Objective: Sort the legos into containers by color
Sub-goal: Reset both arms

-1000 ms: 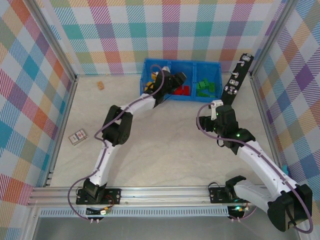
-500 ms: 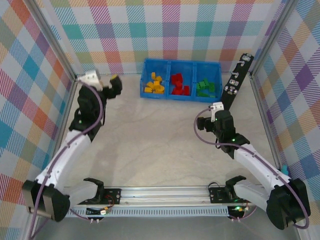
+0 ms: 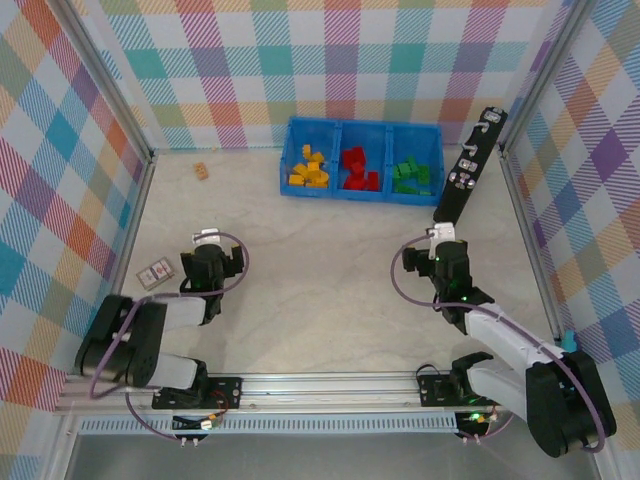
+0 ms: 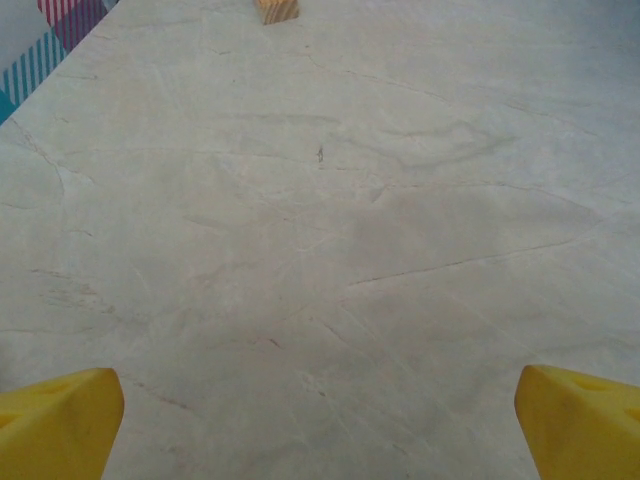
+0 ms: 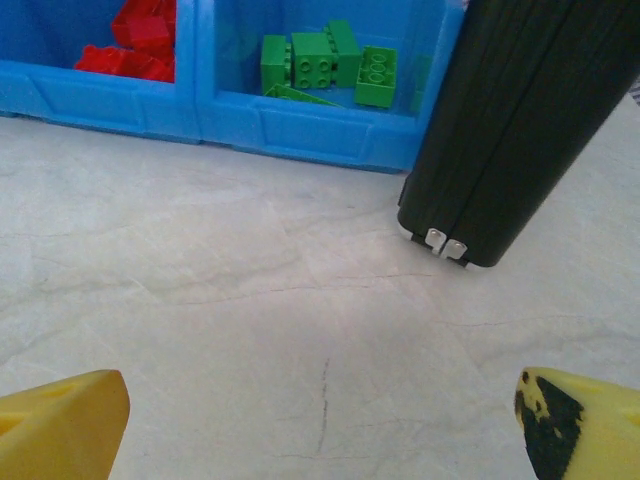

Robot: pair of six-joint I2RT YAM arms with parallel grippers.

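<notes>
As the arms have retracted from the bin [image 3: 340,193], left gripper [image 4: 320,420] and right gripper [image 5: 320,420] released, empty, the legos [image 3: 357,170] appear fully sorted.

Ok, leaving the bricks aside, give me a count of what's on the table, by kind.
Blue bin: 1
Small tan block: 1
Small flat printed box: 1
Long black case: 1
Total: 4
</notes>
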